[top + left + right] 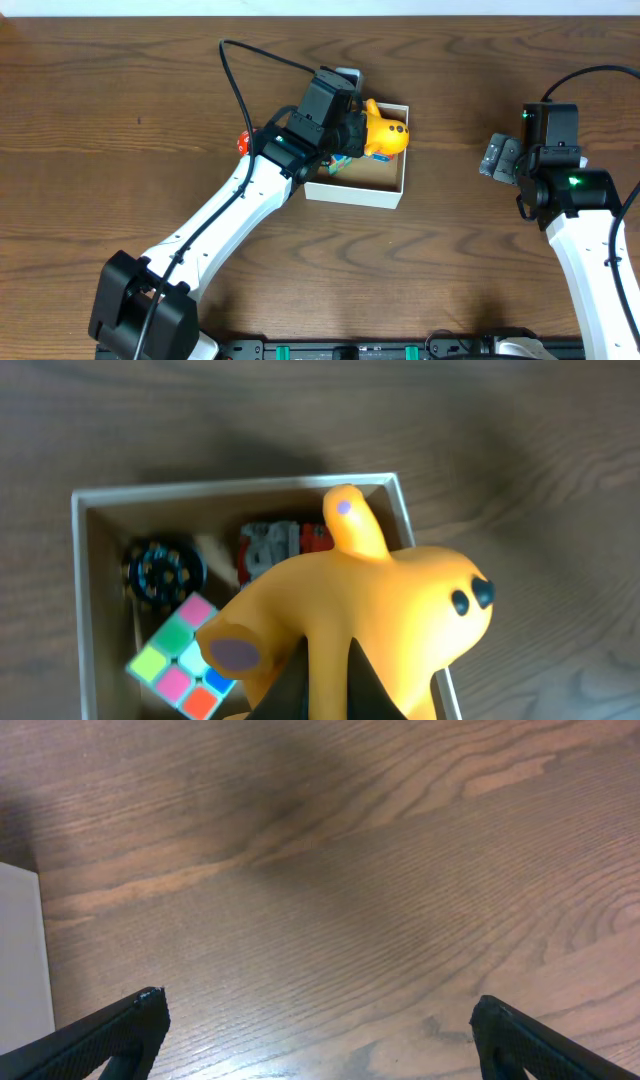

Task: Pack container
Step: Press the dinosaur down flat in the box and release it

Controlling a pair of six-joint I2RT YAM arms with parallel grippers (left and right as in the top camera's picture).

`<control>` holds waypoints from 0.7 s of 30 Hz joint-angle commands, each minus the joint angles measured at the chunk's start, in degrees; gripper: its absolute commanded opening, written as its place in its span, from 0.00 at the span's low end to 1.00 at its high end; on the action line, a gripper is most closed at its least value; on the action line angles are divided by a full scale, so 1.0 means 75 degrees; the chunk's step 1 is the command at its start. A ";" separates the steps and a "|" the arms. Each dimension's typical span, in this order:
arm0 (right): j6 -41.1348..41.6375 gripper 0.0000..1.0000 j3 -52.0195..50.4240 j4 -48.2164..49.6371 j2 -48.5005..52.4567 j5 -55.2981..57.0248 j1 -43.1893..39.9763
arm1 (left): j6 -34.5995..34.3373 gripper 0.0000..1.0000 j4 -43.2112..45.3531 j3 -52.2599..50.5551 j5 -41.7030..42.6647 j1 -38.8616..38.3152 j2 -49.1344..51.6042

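Tabletop [120, 100] bears square container [355, 194], slightly skewed.

Container [360, 193]: on table [100, 100], mid-table. In it: puzzle cube [180, 655], wheel [163, 568] just beside it, small toy [275, 548] next along the same wall; animal figure [400, 620] over these. Small round object [240, 142]: on table, left of container.

The overhead camera looks down at a slant from high up. It sees the whole surface [120, 100], both arms and the container [350, 195]. The left wrist camera sits just behind the left tool [328, 675] and looks down, very near, into the container under it. Both views share the container and the yellow toy [385, 135]. The right wrist camera looks down past the right tool [320, 1020] at the wood surface close below it.
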 commanded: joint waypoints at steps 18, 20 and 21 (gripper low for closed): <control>0.0108 0.99 0.0032 -0.0003 0.0006 0.0026 -0.0044 | -0.0950 0.06 -0.0079 -0.0297 0.0085 -0.0283 0.0670; 0.0108 0.99 0.0032 -0.0003 0.0006 0.0026 -0.0044 | -0.1166 0.06 -0.0227 -0.0297 0.0181 -0.0283 0.0673; 0.0108 0.99 0.0032 -0.0003 0.0006 0.0026 -0.0044 | -0.1166 0.06 -0.0289 -0.0297 0.0213 -0.0283 0.0673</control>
